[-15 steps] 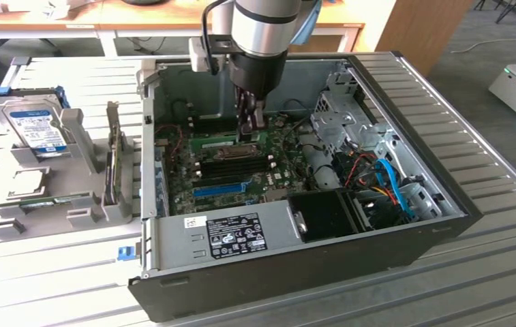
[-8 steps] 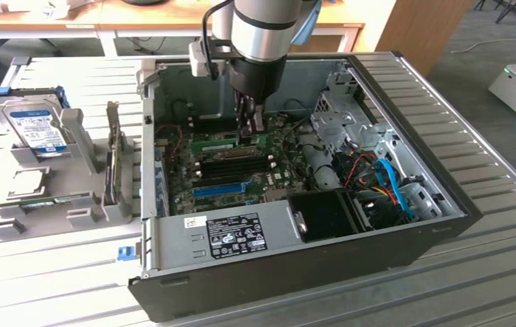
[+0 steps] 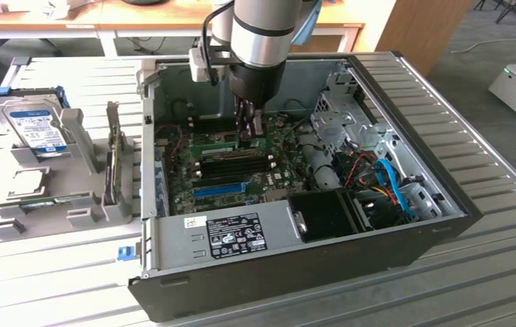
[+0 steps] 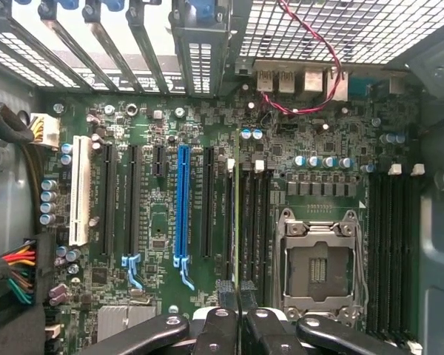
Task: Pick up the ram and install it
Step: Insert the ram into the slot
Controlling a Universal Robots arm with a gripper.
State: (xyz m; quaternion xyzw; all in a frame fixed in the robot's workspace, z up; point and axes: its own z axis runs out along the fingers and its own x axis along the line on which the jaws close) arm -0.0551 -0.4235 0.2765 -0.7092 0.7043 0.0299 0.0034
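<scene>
Ram [image 4: 236,222] sits edge-on btwn the gripper [image 4: 237,293] tips, jaws pinched nearly together on it. It's low over the DIMM slots [image 4: 255,222] just beside the empty CPU socket [image 4: 317,259], mid-motherboard [image 4: 152,214], inside the open PC case [image 3: 330,272]. Pick-up looks done (my read). Install unfinished or unconfirmed: can't tell if it's seated or the clips are latched.
</scene>
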